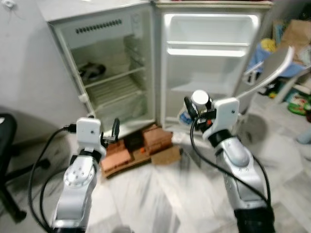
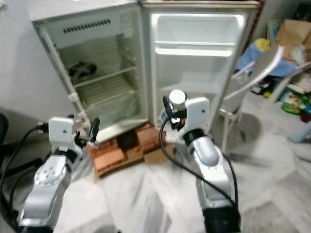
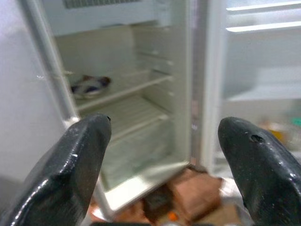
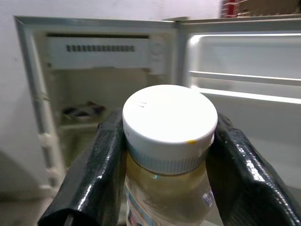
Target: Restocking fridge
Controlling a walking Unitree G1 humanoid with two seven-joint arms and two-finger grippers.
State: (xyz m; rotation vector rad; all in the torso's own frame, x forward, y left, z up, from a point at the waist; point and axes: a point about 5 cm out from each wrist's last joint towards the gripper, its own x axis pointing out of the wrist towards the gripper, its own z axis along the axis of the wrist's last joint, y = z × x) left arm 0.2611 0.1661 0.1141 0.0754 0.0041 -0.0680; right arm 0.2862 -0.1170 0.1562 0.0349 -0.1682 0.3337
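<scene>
From my head cameras I look forward and down from standing height at the open fridge (image 1: 146, 63) a little way ahead, both arms reaching into the lower frame; the two eyes share nearly the whole scene, the right eye's picture set slightly to one side. My left wrist camera looks along the left pincer (image 3: 164, 160), its spread fingers (image 3: 75, 165) framing the fridge's shelves and open door (image 3: 263, 70) from much nearer the floor. My right wrist camera faces the same fridge over the jar (image 4: 168, 141) clamped in the right pincer (image 4: 167, 174), very close to the lens.
</scene>
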